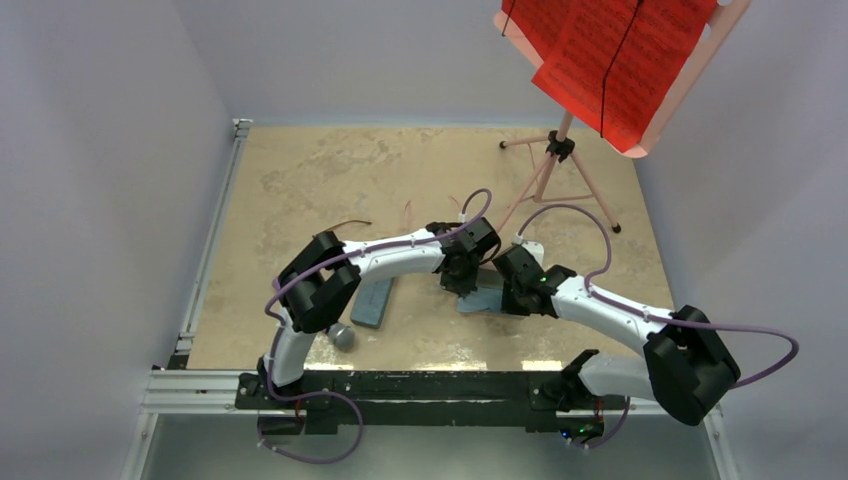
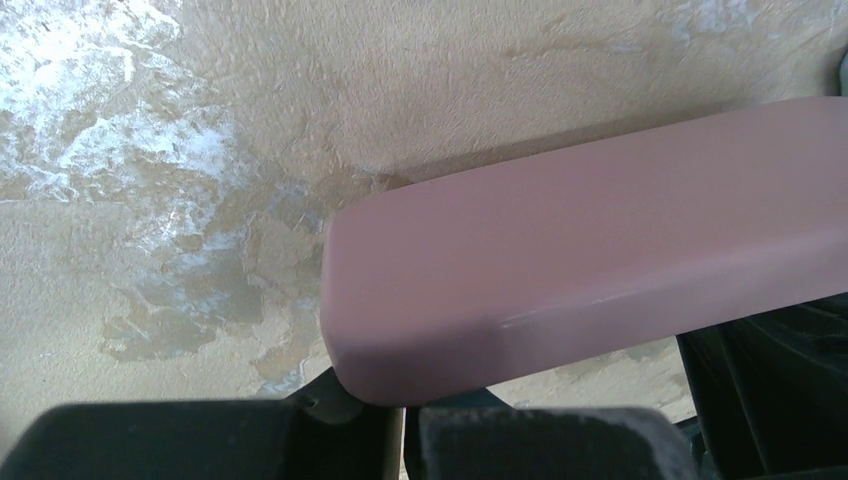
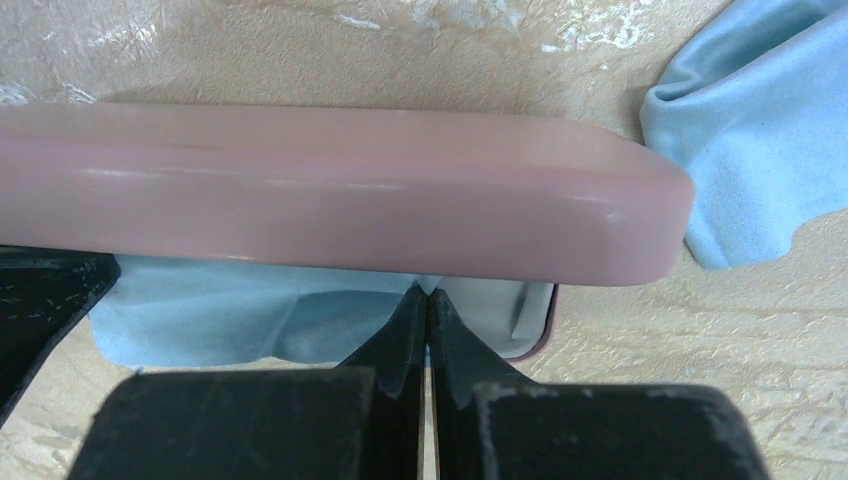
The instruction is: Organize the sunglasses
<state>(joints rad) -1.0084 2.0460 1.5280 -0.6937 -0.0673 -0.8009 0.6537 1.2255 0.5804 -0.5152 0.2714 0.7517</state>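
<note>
Packing case: lid hangs over cloth. My right gripper is pinched shut inside and my left gripper is narrow at the lid edge. Next, I judge: pull right clear, then press lid down.

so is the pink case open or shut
Open, partly: the right wrist view shows the pink case lid raised above its base, a light blue cloth in the gap.
</note>
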